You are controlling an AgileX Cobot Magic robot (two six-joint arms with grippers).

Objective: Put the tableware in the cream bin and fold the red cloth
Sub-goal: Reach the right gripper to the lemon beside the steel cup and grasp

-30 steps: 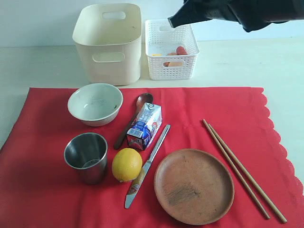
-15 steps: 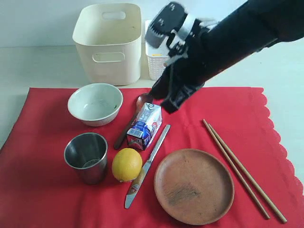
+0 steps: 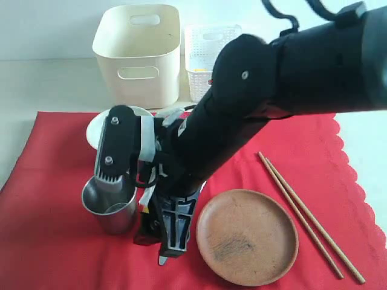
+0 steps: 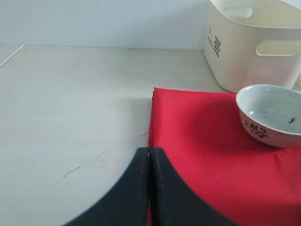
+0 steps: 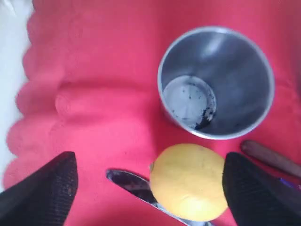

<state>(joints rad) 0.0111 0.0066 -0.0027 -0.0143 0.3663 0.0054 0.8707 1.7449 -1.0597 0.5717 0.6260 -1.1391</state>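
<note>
The round brown plate (image 3: pixel 247 237) lies nearest on the red cloth (image 3: pixel 48 241), with the pair of chopsticks (image 3: pixel 308 214) side by side just to its right. Left of the plate, the right tool (image 5: pixel 150 174) hangs low over the cloth, fingers spread wide and gripping nothing. The lemon (image 5: pixel 188 181) sits between them, the metal knife (image 5: pixel 129 181) showing beside it. Just beyond, the steel cup (image 5: pixel 216 80) stands upright and empty. The left tool (image 4: pixel 149 188) is pressed closed, holding nothing, above the cloth's edge. Farther back the bowl (image 4: pixel 270 115) rests on the cloth. Behind it the cream bin (image 3: pixel 138 51) stands on the worktop (image 3: pixel 48 84), the white basket (image 3: pixel 208 48) beside it.
</note>
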